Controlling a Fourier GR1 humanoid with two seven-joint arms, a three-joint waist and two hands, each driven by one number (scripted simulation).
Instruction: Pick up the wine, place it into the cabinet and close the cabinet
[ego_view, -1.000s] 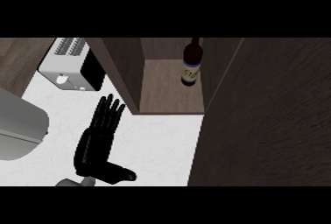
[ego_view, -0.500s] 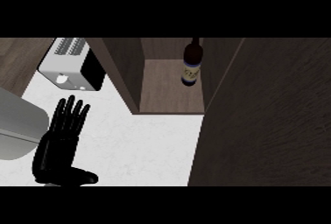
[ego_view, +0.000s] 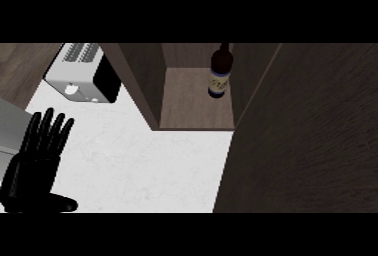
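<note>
Down at the lower left of the head view, I am holding my left hand (ego_view: 33, 165) over the white desk (ego_view: 148, 160), close to its left edge. Its fingers (ego_view: 48, 127) are stretching out straight, side by side, pointing toward the top of the view, and the thumb (ego_view: 44, 204) is sticking out sideways near the lower edge. The hand is lying wide open and grasping nothing; I cannot tell whether it is touching the desk or hovering above it.

The wine bottle (ego_view: 219, 75) is standing inside the cabinet (ego_view: 196, 107), on its brown wooden shelf, well apart from my hand. It is sitting toward the right of the compartment, just beside the right wall, with its dark neck pointing to the top of the view and a pale label showing on its body. It is looking upright to me.

The cabinet door (ego_view: 310, 140) is standing open, a broad dark wooden panel that is filling the right side of the view and covering the desk there. A white toaster (ego_view: 74, 75) with a black side is sitting on the desk at the upper left, just beside the cabinet's left wall. A grey object (ego_view: 9, 125) is showing at the left edge, near my fingers; I cannot tell what it is.
</note>
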